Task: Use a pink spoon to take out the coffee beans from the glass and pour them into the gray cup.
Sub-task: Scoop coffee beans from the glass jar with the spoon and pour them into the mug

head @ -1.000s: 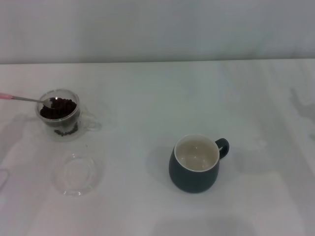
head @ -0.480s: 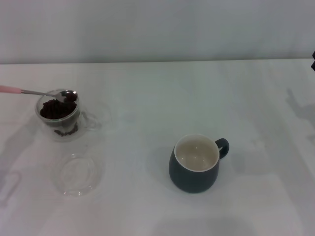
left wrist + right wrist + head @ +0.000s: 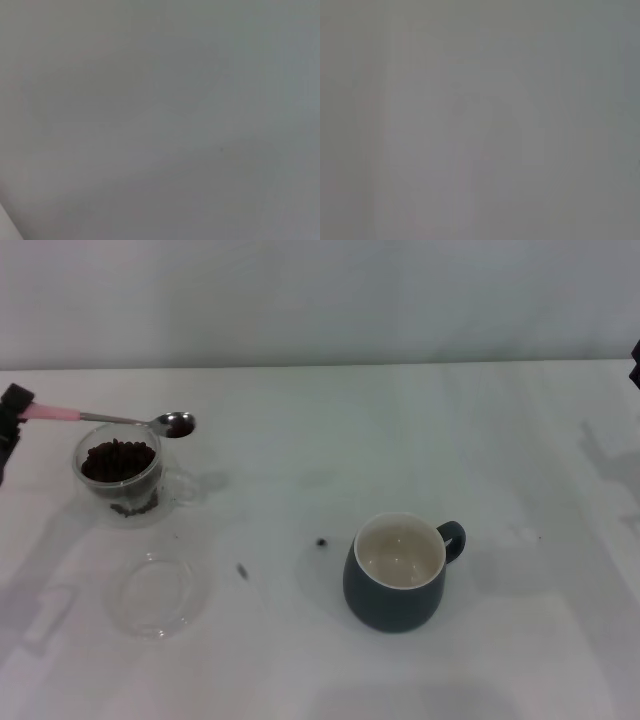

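Observation:
In the head view my left gripper (image 3: 14, 410) is at the far left edge, shut on the handle of the pink spoon (image 3: 110, 419). The spoon is held level above the table, its silver bowl just right of the glass (image 3: 120, 480) with a few coffee beans (image 3: 179, 426) in it. The glass stands at the left, holding many beans (image 3: 118, 458). The gray cup (image 3: 398, 572) stands right of centre, its off-white inside empty. Two loose beans (image 3: 322, 542) lie on the table between them. Only a dark bit of my right gripper (image 3: 635, 362) shows at the right edge. Both wrist views show only blank grey.
A flat clear glass dish (image 3: 156, 594) lies in front of the glass. The white table (image 3: 330, 440) ends at a pale wall at the back.
The spoon has come up out of the glass and moved right, carrying beans. My left gripper has come into view at the left edge. Two beans have fallen onto the table.

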Robot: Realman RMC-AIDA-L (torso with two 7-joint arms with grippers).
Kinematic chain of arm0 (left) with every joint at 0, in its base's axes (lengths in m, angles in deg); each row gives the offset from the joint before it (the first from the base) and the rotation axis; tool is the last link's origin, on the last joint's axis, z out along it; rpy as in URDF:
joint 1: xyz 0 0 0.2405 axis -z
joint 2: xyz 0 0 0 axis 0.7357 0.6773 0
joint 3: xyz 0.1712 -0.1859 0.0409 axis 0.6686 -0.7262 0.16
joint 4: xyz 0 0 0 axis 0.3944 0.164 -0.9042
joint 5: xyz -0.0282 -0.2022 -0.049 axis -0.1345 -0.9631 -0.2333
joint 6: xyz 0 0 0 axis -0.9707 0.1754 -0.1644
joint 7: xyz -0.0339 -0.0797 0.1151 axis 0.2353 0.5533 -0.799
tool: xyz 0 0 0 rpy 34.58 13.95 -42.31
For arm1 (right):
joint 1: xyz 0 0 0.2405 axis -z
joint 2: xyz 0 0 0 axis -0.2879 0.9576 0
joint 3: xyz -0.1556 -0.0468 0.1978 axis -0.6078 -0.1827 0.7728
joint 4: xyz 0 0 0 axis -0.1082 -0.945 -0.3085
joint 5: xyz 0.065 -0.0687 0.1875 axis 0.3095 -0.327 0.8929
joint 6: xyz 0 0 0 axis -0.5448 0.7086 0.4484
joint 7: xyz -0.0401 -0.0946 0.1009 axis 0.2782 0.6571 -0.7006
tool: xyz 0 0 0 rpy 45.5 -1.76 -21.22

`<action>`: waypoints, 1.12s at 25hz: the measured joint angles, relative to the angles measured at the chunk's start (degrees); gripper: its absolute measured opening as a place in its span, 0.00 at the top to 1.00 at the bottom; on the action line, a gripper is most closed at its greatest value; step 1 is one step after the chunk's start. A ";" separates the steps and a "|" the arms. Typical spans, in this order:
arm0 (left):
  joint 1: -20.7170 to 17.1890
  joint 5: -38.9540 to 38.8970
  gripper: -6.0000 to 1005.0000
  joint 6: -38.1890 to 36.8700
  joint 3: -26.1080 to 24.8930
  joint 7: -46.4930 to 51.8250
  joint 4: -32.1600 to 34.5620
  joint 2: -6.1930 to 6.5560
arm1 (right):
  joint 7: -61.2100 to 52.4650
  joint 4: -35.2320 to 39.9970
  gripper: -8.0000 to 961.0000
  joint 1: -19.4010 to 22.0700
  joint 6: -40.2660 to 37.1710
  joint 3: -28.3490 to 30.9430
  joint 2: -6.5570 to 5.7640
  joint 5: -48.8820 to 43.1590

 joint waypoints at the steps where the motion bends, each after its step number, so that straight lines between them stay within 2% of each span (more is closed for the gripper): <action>1: 0.57 0.12 0.86 -0.01 0.01 0.25 -0.59 -0.06 | 0.00 0.00 0.09 -0.01 -0.01 0.00 0.00 0.01; 14: 7.69 4.11 0.86 1.43 0.10 0.82 -5.84 -0.54 | 0.01 0.41 0.09 -0.61 0.32 0.26 0.00 0.42; 28: 12.81 9.26 0.86 5.90 2.03 1.51 -8.73 -1.10 | 0.01 0.52 0.09 -1.35 0.48 0.47 0.00 0.44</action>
